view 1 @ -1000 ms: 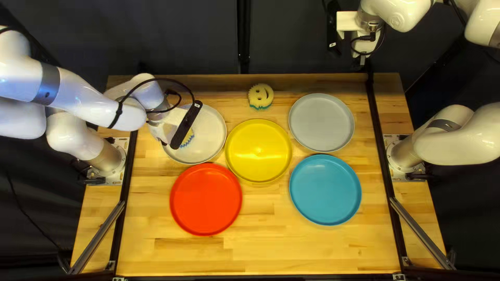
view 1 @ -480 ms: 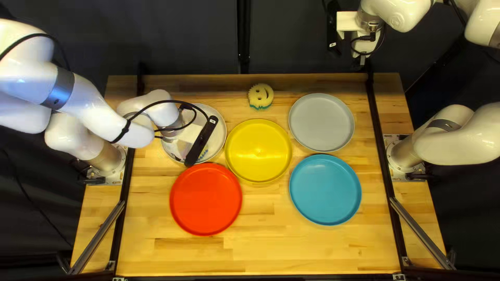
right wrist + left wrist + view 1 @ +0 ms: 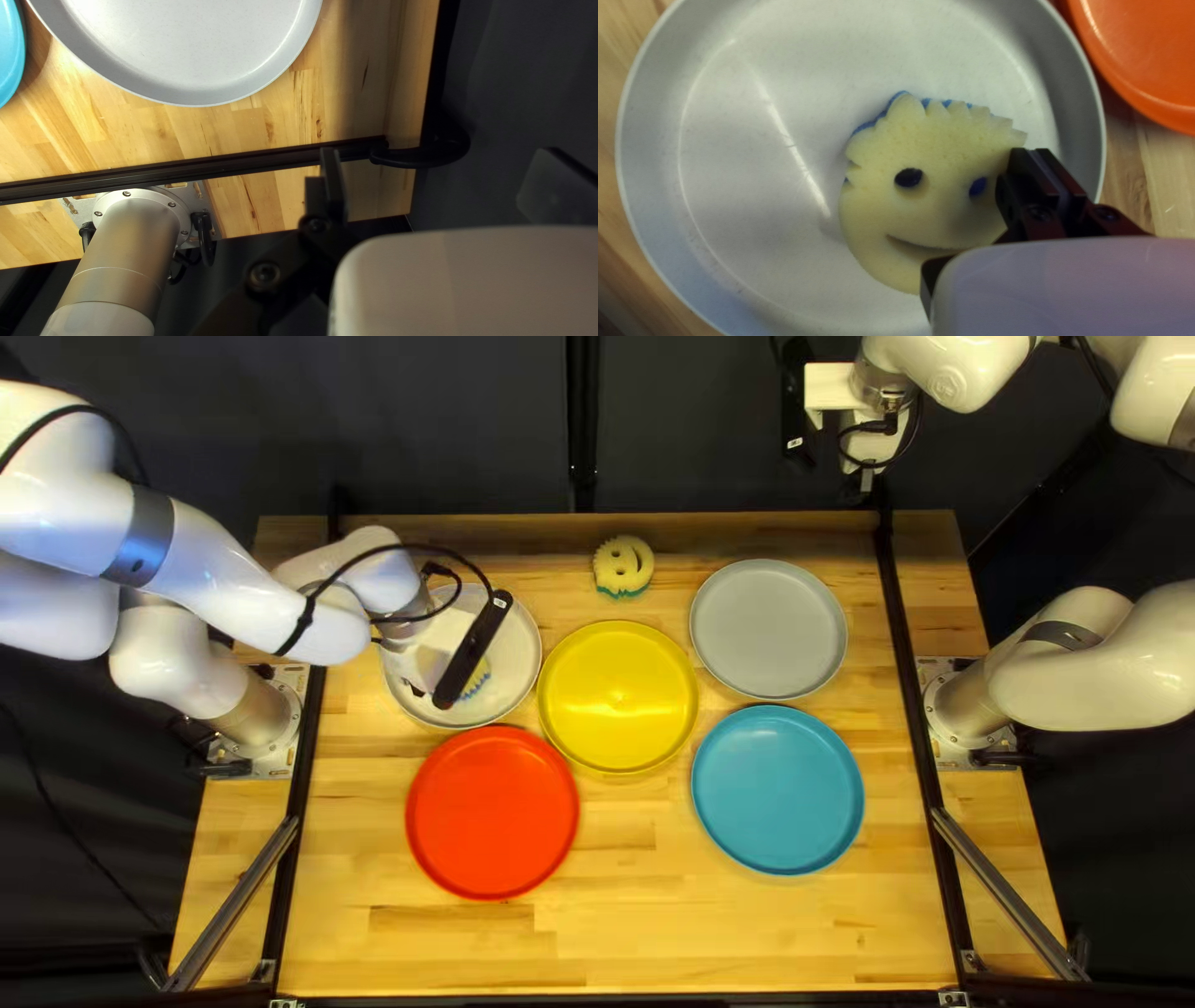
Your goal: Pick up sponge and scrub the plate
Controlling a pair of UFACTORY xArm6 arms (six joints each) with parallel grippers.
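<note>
Over the white plate [image 3: 517, 635], my left gripper [image 3: 436, 657] has shifted slightly toward the table's far edge since half a second ago, and the sponge [image 3: 940, 149] has gone with it. The left wrist view shows this gripper [image 3: 1039, 155] pinching the sponge's edge over that plate. The sponge is yellow foam, round, with a notched top, cut-out eyes and mouth, and a blue back peeking out. Smooth, glossy plastic curves up to the plate's raised rim, leaving bare surface around the sponge. Just beside it, nearer me, is the red plate [image 3: 493, 813], then the shiny yellow plate [image 3: 619, 697]. A second sponge [image 3: 623, 566], yellow and green, sits near the table's far edge. Farther right are the gray plate [image 3: 768, 629] and the blue plate [image 3: 778, 790], with open wood between red and blue and along the near edge. Beyond the far edge, my right gripper [image 3: 871, 446] hangs with its fingers apart, nothing between them.
</note>
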